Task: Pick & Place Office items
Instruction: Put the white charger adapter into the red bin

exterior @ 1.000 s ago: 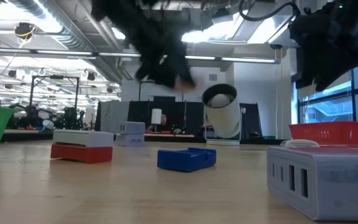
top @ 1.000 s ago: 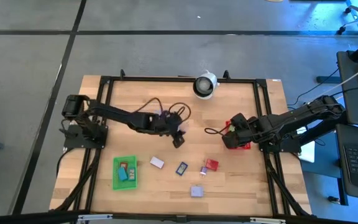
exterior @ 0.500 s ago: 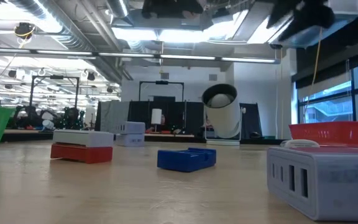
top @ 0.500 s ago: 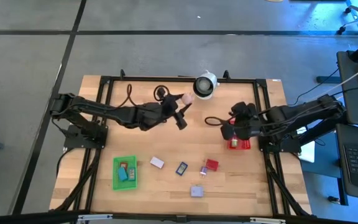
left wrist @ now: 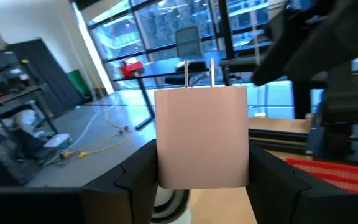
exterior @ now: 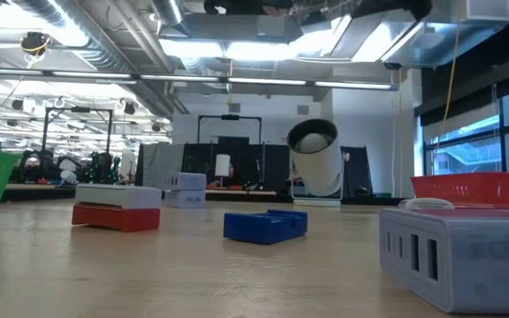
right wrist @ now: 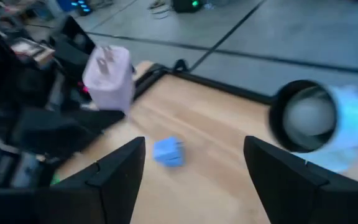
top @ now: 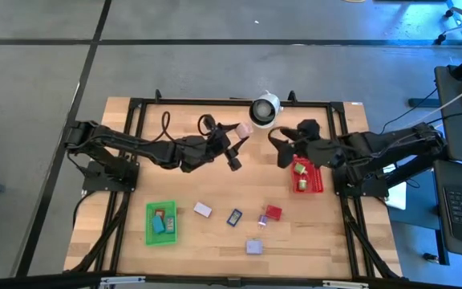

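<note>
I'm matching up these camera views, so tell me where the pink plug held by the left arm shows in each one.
High view: the pink plug sits above table centre, beside the white-and-black device.
Low view: not in it.
Left wrist view: fills the centre, prongs up, between the left gripper jaws.
Right wrist view: upper left.
Shared landmark: the white-and-black device.

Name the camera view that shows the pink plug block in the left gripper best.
Left wrist view: the pink plug block fills the centre, prongs up, between the left gripper's fingers. High and right wrist views show it small; the low view misses it.
</note>
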Motion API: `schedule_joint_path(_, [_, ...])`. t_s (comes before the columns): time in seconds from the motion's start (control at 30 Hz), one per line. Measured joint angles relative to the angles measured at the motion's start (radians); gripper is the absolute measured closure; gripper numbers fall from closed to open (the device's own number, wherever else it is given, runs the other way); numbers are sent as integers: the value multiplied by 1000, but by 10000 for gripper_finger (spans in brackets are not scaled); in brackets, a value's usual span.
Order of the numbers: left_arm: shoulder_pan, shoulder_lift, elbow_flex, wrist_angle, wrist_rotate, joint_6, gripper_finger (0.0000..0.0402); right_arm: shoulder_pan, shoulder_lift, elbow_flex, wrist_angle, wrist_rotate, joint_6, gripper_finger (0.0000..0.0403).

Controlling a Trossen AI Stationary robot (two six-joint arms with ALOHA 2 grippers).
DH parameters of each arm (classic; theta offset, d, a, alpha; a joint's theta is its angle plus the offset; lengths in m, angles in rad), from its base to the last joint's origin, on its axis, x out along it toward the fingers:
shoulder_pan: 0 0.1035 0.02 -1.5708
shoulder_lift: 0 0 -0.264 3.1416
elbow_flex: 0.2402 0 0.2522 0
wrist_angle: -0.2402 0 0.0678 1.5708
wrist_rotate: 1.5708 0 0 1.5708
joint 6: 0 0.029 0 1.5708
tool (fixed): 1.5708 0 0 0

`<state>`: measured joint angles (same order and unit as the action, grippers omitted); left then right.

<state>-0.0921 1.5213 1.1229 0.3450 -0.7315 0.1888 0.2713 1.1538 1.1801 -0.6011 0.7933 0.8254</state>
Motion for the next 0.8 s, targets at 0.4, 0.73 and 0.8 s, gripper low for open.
schedule_joint_path(0.4, [-17, 32, 1, 1, 15, -83, 210, -104, 90, 0, 248, -309, -32, 72])
schedule_joint_path(0.73, [-42, 39, 0, -4, 11, -124, 210, -156, 194, 0, 352, -347, -68, 68])
schedule_joint_path(0.8, [-47, 39, 0, -5, 10, -123, 210, -163, 207, 0, 379, -369, -66, 80])
